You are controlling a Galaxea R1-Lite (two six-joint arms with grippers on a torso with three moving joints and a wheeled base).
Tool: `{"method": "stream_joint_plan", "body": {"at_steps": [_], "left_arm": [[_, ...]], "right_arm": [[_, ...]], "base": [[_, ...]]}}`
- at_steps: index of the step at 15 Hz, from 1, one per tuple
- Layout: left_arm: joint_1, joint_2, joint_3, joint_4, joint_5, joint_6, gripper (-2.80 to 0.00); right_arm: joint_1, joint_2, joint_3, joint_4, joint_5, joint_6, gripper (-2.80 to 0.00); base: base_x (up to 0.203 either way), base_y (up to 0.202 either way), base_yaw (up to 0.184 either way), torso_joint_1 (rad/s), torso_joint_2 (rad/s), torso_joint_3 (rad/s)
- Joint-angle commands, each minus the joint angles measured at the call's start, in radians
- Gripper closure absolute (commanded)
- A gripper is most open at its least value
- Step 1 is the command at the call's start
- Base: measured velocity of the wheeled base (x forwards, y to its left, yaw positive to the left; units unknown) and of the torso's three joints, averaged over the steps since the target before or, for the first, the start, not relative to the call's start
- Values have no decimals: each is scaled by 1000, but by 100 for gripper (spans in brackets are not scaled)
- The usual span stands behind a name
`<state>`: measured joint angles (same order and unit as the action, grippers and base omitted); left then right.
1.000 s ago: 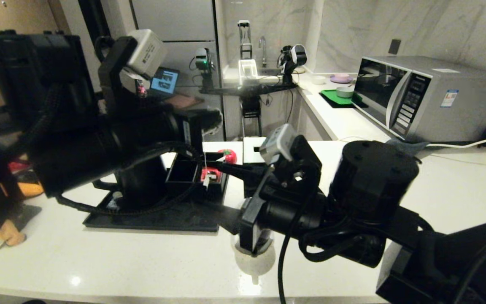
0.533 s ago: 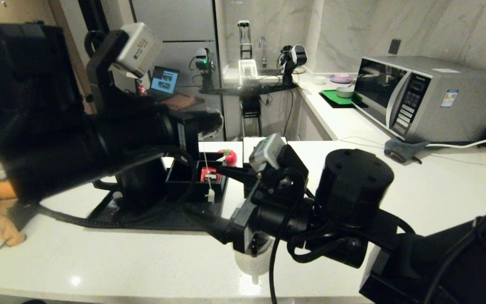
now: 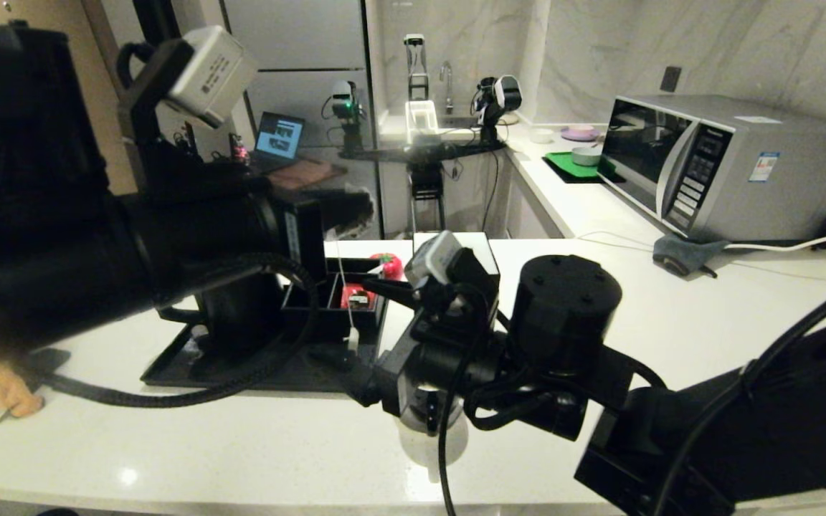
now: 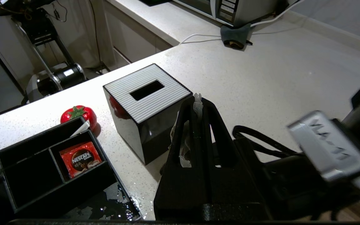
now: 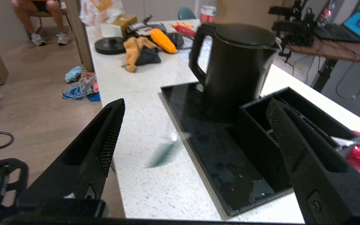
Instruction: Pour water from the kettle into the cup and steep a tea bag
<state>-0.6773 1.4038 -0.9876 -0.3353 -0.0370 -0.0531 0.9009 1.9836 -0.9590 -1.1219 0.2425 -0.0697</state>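
Observation:
My left gripper (image 4: 197, 103) hangs above the counter beside the tissue box, shut on the greyish-white tea bag (image 4: 196, 107). In the head view the tea bag's string drops from the left gripper (image 3: 354, 206) to the small white tag (image 3: 352, 339) over the tray. The tall black kettle (image 5: 236, 68) stands upright on the black tray (image 5: 214, 150), lid on. My right gripper (image 5: 195, 104) is open and holds nothing, well above the counter at the tray's near corner. The cup is hidden: only a pale rounded shape (image 3: 431, 441) shows under the right wrist. Water drops show on the tray.
A black compartment box (image 4: 8, 182) on the tray holds a red packet (image 4: 80, 157). A red tomato-shaped item (image 4: 78, 114) and a black tissue box (image 4: 147, 93) stand behind it. A microwave (image 3: 714, 161) and grey cloth (image 3: 678, 251) are at the far right.
My right arm has slid left toward the tray. The left arm has drawn up and back to the left, its gripper still shut on the tea bag, and the hanging tag has sunk lower.

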Motion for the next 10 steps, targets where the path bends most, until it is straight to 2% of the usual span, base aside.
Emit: {"method": "stream_joint_plan", "body": {"at_steps": [1, 3, 6, 10], "left_arm": [[-7, -6, 7, -2, 0, -1, 0], [-7, -6, 14, -2, 0, -1, 0], [-7, -6, 15, -2, 0, -1, 0], [-7, -5, 15, -2, -1, -1, 0]], "right_arm": [[-6, 24, -18, -7, 0, -2, -280], [-21, 43, -47, -9, 0, -2, -280], [-25, 55, -47, -53, 1, 41, -280], [-23, 64, -47, -58, 1, 41, -280]], "base": [[0, 0, 0, 0, 0, 0], [0, 0, 0, 0, 0, 0], [0, 0, 0, 0, 0, 0], [0, 0, 0, 0, 0, 0]]}}
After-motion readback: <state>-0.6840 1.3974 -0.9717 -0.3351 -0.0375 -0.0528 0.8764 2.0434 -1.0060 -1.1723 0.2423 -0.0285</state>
